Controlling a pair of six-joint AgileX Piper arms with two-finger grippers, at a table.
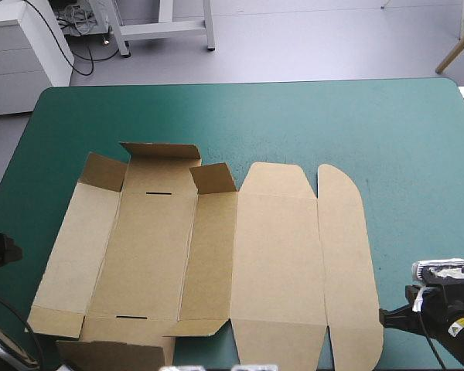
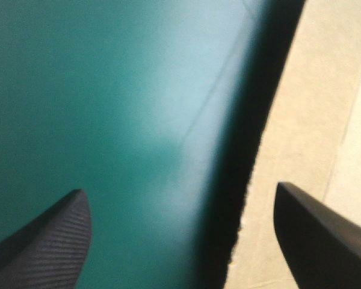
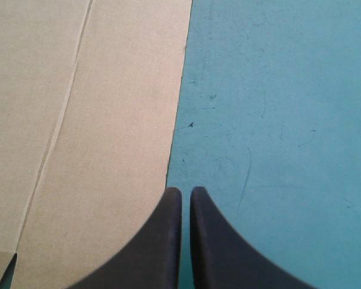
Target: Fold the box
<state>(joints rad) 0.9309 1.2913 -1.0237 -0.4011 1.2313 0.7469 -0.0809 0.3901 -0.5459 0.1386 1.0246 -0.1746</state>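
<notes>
Both empty; box [image 1: 278, 255] lies mostly flat on bench [image 1: 332, 116].
Left hand [image 2: 179, 189] wide open, box's raised edge off to its right; right hand [image 3: 185, 189] pinched together, box edge just ahead. Board looks light, stiff, pre-creased: grip outer flap edges.

left gripper [image 2: 179, 188]: black fins, woven ribbed texture. right gripper [image 3: 185, 189]: smooth black curved fins. right arm [image 1: 448, 313]: black, yellow label.
</notes>
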